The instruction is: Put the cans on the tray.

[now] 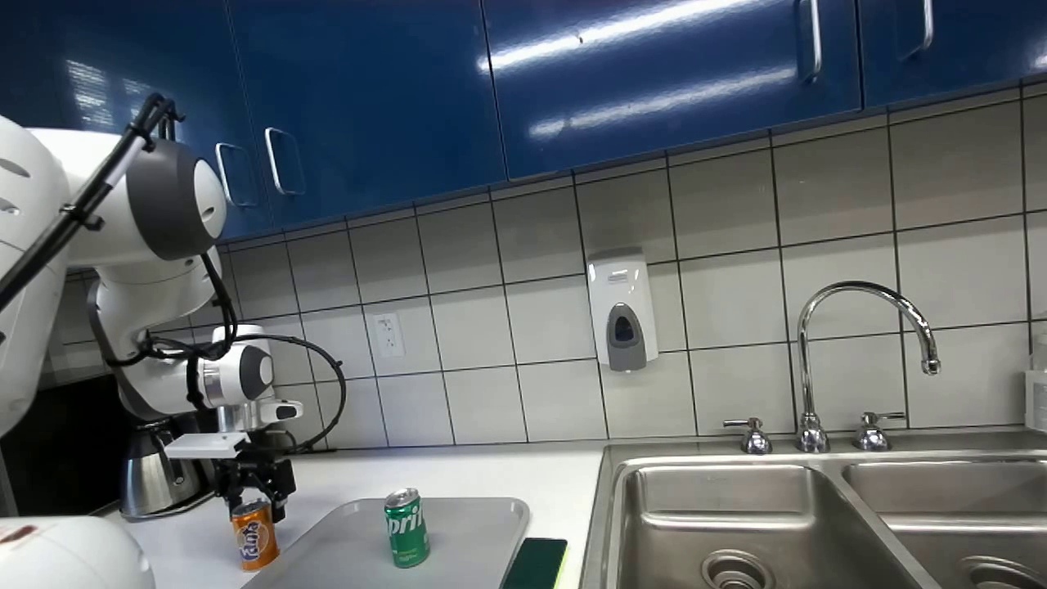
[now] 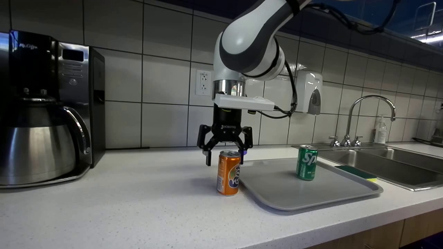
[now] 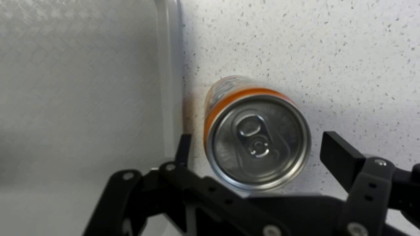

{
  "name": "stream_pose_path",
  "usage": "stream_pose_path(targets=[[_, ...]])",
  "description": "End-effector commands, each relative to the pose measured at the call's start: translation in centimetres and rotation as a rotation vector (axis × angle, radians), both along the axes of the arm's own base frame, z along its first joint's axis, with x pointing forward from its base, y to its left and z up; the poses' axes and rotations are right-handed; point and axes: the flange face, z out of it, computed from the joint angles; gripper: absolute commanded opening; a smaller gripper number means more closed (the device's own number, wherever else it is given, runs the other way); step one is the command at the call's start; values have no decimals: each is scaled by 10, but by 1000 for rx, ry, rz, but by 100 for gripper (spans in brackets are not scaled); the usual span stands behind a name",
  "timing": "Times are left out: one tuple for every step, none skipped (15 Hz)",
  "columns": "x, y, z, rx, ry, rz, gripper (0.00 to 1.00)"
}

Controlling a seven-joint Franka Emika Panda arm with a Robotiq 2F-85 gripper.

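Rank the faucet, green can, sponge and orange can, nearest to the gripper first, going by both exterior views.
1. Orange can: by the open gripper, beside the tray.
2. Green can: on the tray.
3. Sponge: between tray and sink.
4. Faucet: behind the sink.

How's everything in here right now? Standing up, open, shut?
Orange drink can with silver top: upright on white speckled counter, looks unopened.
Green drink can: upright on the flat light-grey rectangular tray.
Tray: right way up, holding the green can.
Black two-fingered robot hand: open, not gripping the orange can.
Glossy blue cabinet doors: shut.
Curved chrome tap: no water running.
Round steel coffee pot: upright.
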Motion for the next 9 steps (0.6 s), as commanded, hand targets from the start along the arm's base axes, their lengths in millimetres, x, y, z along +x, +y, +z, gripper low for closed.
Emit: stream_pose_path(targets=[[-1,8,9,9,11,32,100],[-2,9,9,9,12,34,100],[-4,10,9,8,14,36,100],[-5,11,9,7,16,36,100],[-6,11,9,4,17,37,100],[-7,11,9,2,19,37,100],[-7,11,10,0,19,37,100],[-8,11,10,-2,20,38,100],[-9,11,11,-4,22,38,100]])
